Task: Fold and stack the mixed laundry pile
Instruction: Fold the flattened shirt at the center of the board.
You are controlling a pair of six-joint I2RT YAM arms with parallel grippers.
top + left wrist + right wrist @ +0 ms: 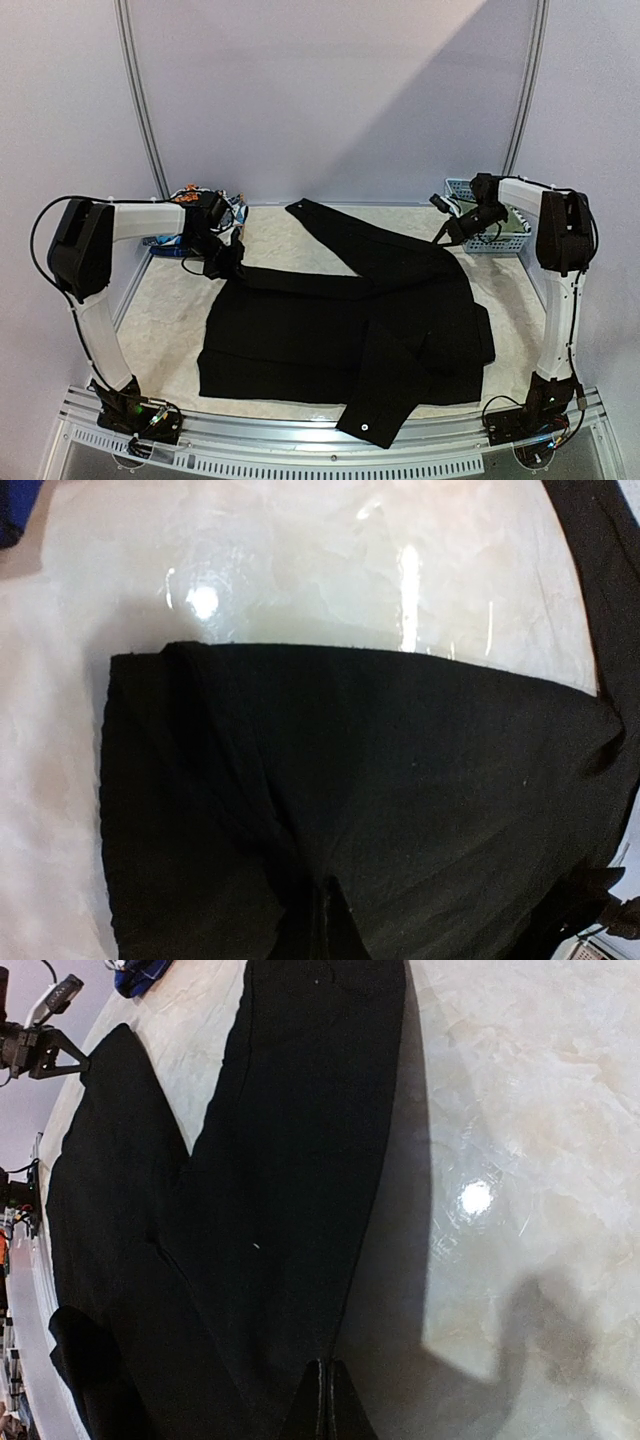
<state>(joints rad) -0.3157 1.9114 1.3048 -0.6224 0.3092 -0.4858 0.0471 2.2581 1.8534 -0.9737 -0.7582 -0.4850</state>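
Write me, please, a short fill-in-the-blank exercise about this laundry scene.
1. The garment spread across the table is ___ in colour.
2. The left fingers and the right fingers are both ___ on the garment's cloth.
3. The light-blue basket stands at the table's far ___ corner.
Missing words: black; shut; right.

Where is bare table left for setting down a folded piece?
Bare table runs along the left edge beside the black garment. Another patch sits right of it, on the near side of the blue basket. The far-left corner is crowded with the garment pile, and the black garment fills the middle.
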